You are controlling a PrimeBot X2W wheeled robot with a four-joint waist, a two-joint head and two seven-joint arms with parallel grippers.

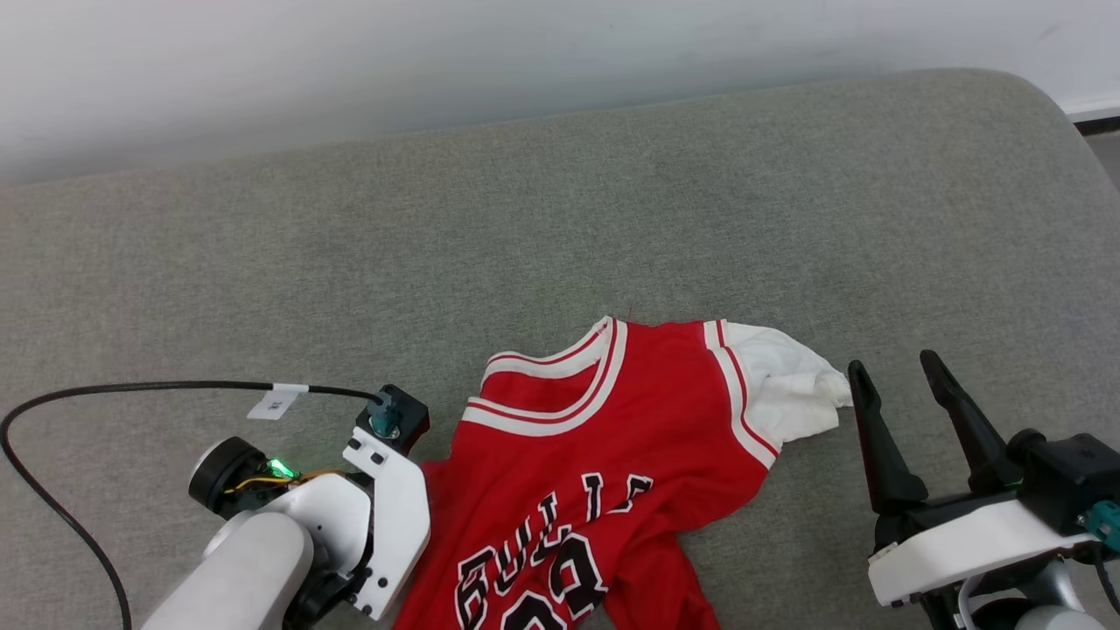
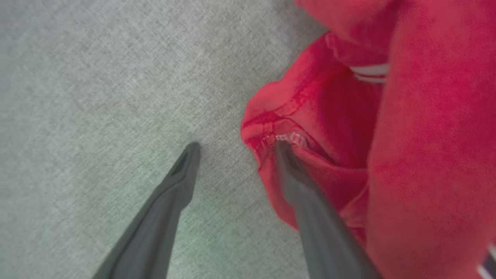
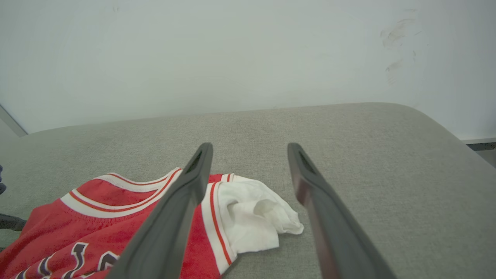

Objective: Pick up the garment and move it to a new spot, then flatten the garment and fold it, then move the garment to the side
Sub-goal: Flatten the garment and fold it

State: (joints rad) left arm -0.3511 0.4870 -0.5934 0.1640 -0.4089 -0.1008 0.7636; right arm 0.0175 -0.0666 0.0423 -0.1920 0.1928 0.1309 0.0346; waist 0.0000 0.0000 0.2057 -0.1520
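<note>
Jersey [image 1: 595, 472] lies crumpled on the grey cushion [image 1: 262, 262], its white sleeve sticking out at one shoulder; not yet flat. Left gripper [image 2: 236, 147] is spread wide and empty, straddling the red hem edge, apparently to pinch it. Right gripper [image 1: 893, 362] is wide and empty, poised just beside the white sleeve.

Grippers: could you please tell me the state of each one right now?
Left gripper: jaws open, holding nothing, at the edge of the garment.
Right gripper: jaws open, holding nothing.
</note>
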